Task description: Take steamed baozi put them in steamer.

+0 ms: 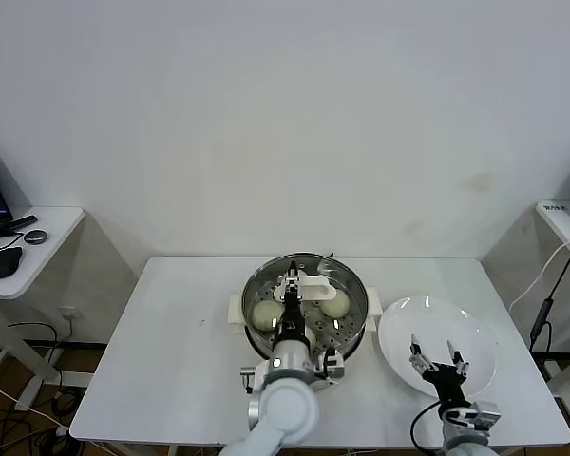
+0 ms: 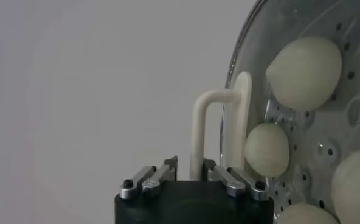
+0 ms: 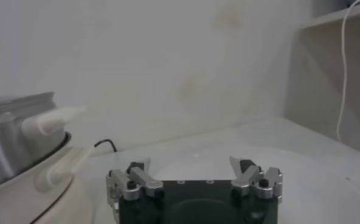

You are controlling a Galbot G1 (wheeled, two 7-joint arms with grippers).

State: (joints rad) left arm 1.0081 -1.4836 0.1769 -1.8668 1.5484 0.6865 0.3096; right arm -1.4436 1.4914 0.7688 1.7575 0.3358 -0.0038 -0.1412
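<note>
The steamer (image 1: 354, 288) stands mid-table with a glass lid (image 1: 315, 271) lying on it. Through the glass I see several baozi on the perforated tray, among them one (image 2: 304, 73) near the rim and one (image 2: 267, 149) beside the handle; three baozi (image 1: 266, 315) (image 1: 334, 304) show in the head view, one partly hidden. My left gripper (image 2: 191, 164) is above the lid, open, its fingers close on either side of the lid's white handle (image 2: 199, 131), with a small gap showing. My right gripper (image 1: 439, 359) hangs open and empty over the white plate (image 1: 475, 328).
The steamer's steel wall (image 3: 16, 140) and cream side handle (image 3: 49, 122) lie close to the right gripper (image 3: 192, 167). A side table (image 1: 47, 228) with a mouse stands far left. A cable (image 1: 546, 304) hangs past the table's right edge.
</note>
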